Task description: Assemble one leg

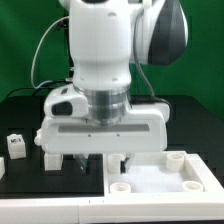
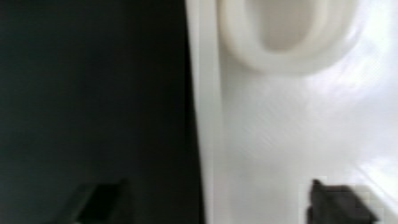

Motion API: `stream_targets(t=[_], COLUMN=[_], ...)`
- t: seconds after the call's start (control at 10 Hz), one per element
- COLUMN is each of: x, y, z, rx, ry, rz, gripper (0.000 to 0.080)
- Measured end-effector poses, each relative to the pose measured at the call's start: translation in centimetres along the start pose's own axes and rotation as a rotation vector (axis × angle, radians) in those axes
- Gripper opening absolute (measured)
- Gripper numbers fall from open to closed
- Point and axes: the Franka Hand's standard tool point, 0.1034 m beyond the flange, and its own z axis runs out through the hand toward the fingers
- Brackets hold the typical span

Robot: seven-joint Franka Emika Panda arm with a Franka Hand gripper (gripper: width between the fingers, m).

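Observation:
One leg [image 1: 16, 147], a small white post with a black-and-white tag, stands on the black table at the exterior view's left, well apart from the gripper. My gripper [image 1: 103, 165] hangs low over the left edge of the large white panel [image 1: 160, 180]. In the wrist view the gripper [image 2: 222, 200] is open. One dark fingertip [image 2: 98, 200] is over the black table and the other is over the white panel [image 2: 285, 130]. The panel's straight edge runs between them. A round corner socket [image 2: 281, 35] shows on the panel. Nothing is held.
The panel has raised round sockets at its corners [image 1: 175, 157]. A small white piece [image 1: 2, 166] shows at the exterior view's left edge. A white strip [image 1: 50, 208] runs along the front. The arm's body hides the table behind it.

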Motion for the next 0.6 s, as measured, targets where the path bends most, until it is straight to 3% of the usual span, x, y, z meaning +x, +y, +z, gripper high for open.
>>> stream_targets(t=[0.1, 0.2, 0.4, 0.5, 0.6], x=[-1.4, -2.3, -2.7, -2.2, -1.8], y=[1.5, 2.7, 5.5, 5.8, 4.7], z=[-1.3, -2.6, -4.5, -4.3, -3.6], rx=[0.015, 0.033, 0.037, 0.010, 0.009], ry=[-0.062, -0.165, -0.310, -0.385, -0.452], rz=[-0.002, 0.011, -0.020, 0.001, -0.007], gripper=[0.0637, 0.0637, 0.0646, 0.0649, 0.0649])
